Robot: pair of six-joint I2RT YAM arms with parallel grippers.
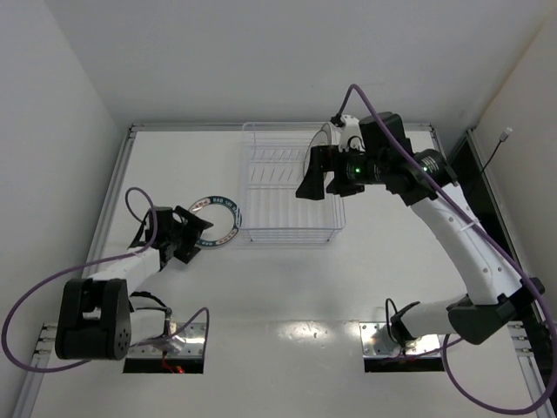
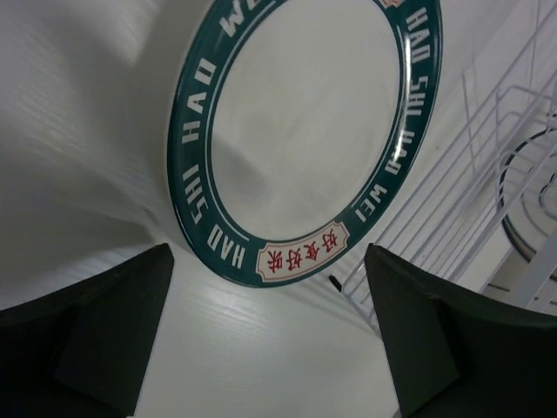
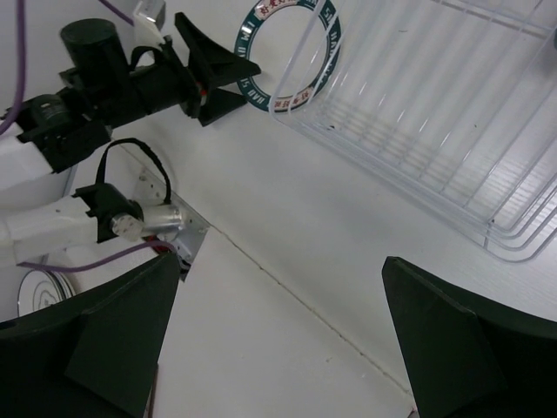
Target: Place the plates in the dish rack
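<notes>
Left fingers [image 2: 87, 340] spread before teal-rimmed plate [image 2: 305, 131], its top cut off.

The top camera is looking down from high behind me over the tabletop [image 1: 287, 287]. My left wrist camera is peering close at the teal-rimmed plate [image 2: 305, 131]; my right one, higher, is sharing it and the dish rack [image 3: 409, 131].

Plate: round, white middle, dark teal lettered rim [image 2: 305, 131], lying flat on the white tabletop [image 2: 78, 131].
Rim panel: cream, red characters, on the near edge.
Left claw [image 2: 267, 261]: two dark fingers at the lower corners, spread wide, nothing between them, clear of the plate.
Dish rack [image 2: 435, 218]: thin clear bars at right, just beside the plate's rim.
Behind the bars: blurred dark-ringed curve, unidentifiable.
</notes>
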